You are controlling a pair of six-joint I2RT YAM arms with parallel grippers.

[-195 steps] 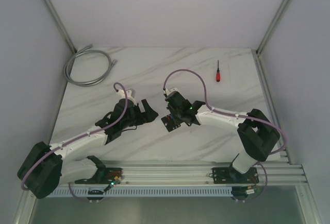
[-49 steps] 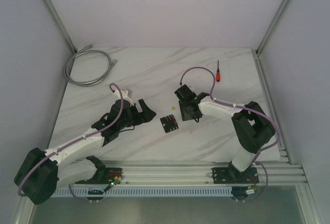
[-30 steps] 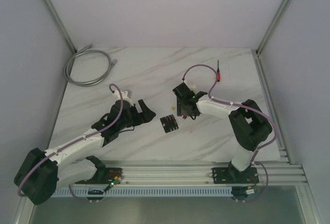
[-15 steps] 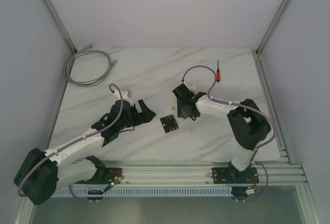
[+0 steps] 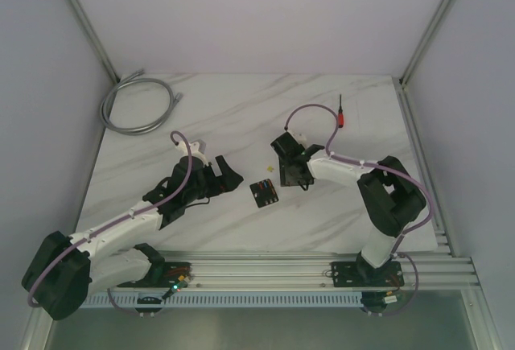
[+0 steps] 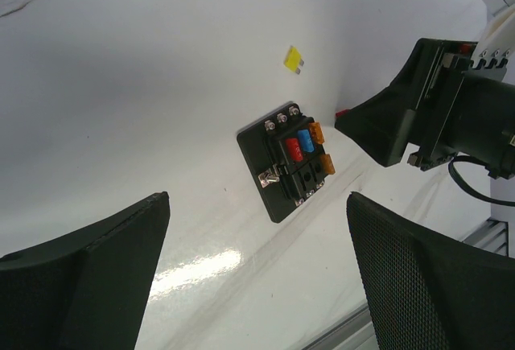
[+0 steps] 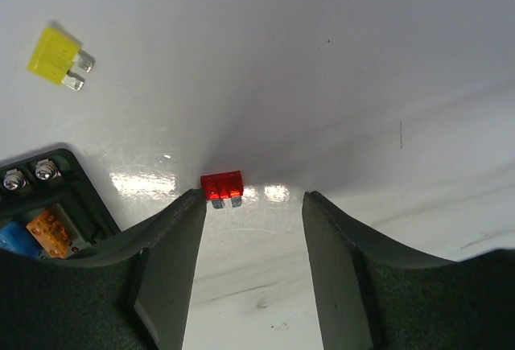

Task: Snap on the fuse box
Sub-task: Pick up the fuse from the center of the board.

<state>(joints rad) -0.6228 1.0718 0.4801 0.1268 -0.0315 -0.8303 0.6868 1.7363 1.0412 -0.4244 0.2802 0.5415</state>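
Red fuse [image 7: 222, 185] lies inside your spread right gripper [image 7: 251, 199], which has just shifted slightly; the fuse box [image 5: 264, 193] hasn't moved, and your left gripper [image 5: 232, 170] stays spread.

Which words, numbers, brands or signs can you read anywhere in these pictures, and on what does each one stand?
No text can be read in any view.
fuse box: no label or number shows on it.
yellow fuse and red fuse: faces look plain, no rating visible.
screwdriver: too small to tell.
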